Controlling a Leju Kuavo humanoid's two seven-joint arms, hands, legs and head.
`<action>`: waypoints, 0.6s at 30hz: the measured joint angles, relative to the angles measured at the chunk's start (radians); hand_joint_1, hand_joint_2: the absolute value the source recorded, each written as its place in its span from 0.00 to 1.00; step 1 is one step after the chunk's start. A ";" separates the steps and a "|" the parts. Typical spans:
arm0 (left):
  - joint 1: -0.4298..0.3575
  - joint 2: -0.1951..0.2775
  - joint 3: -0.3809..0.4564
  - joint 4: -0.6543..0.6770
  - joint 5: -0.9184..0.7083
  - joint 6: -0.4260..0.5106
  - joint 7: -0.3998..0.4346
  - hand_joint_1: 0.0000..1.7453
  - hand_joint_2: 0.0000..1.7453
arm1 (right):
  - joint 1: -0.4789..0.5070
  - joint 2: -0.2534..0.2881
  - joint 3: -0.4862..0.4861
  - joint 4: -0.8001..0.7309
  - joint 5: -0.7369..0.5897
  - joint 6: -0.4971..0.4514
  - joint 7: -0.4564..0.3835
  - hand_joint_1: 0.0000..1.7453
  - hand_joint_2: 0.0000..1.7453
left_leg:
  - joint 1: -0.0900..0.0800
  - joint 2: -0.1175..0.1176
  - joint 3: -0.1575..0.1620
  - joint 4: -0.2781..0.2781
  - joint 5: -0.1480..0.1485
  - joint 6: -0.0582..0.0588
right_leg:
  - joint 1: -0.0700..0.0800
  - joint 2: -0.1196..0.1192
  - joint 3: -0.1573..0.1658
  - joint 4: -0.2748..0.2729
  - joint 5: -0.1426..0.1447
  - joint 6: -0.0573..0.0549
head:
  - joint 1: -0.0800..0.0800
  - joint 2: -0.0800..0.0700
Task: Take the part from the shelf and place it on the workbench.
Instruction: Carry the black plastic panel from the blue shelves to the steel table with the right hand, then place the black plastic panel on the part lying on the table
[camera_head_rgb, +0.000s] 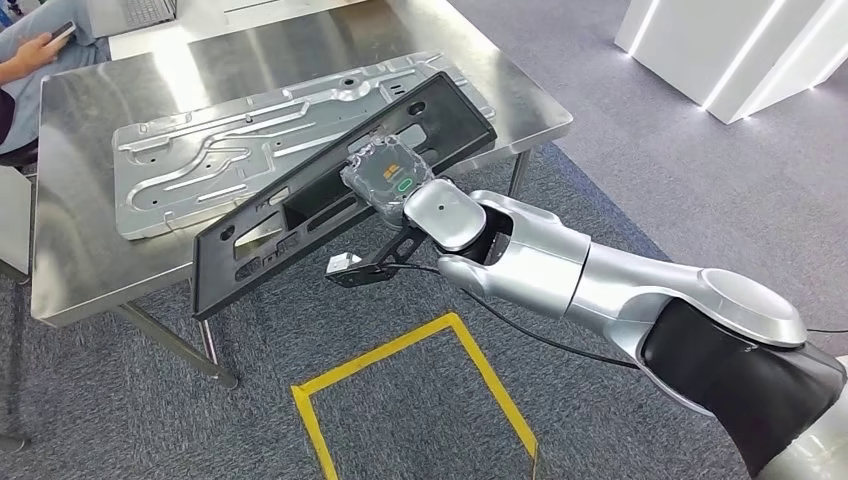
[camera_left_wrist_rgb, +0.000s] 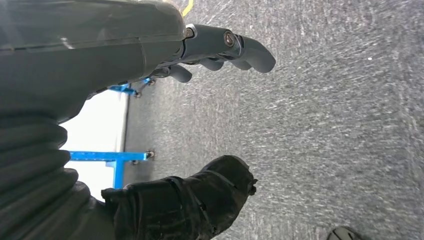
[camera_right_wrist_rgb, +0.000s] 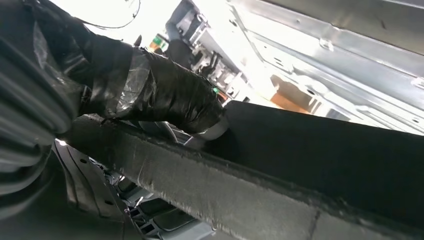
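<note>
From up high, the robot's right arm reaches out over the front edge of the steel workbench (camera_head_rgb: 90, 270), its right hand (camera_head_rgb: 392, 178) gripping a long black part (camera_head_rgb: 330, 190), a flat frame with cut-outs. The frame lies slantwise, its far end over the table and across a stamped silver metal panel (camera_head_rgb: 230, 140), its near end jutting past the table's edge above the grey carpet, where a yellow tape square (camera_head_rgb: 420, 390) is marked. A person sits at the far left corner (phone in hand). At the left wrist, the left hand (camera_left_wrist_rgb: 220, 50) hangs over the carpet, fingers loosely curled with nothing in them. At the right wrist, a taped black thumb (camera_right_wrist_rgb: 170, 95) presses on the frame's dark edge.
</note>
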 joint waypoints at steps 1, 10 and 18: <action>0.001 0.000 0.000 0.000 -0.001 0.000 0.002 0.00 1.00 | 0.000 0.003 0.000 0.002 0.006 -0.005 -0.002 1.00 1.00 | 0.002 0.000 0.006 -0.005 0.000 0.006 | 0.000 0.000 -0.005 0.014 -0.010 0.004 | 0.001 0.000; -0.001 0.007 0.000 0.000 0.002 -0.007 0.006 0.00 1.00 | 0.004 0.060 0.016 0.071 0.055 -0.055 -0.029 1.00 1.00 | -0.005 -0.033 0.031 0.002 -0.027 0.022 | 0.008 0.031 -0.098 0.100 0.029 -0.014 | 0.006 0.000; 0.000 0.015 0.000 0.000 0.000 -0.008 0.011 0.00 1.00 | -0.032 0.129 0.021 0.132 0.079 -0.094 -0.046 1.00 1.00 | 0.003 -0.027 -0.014 0.092 -0.082 -0.022 | 0.004 0.007 -0.019 -0.017 0.041 -0.042 | 0.004 0.000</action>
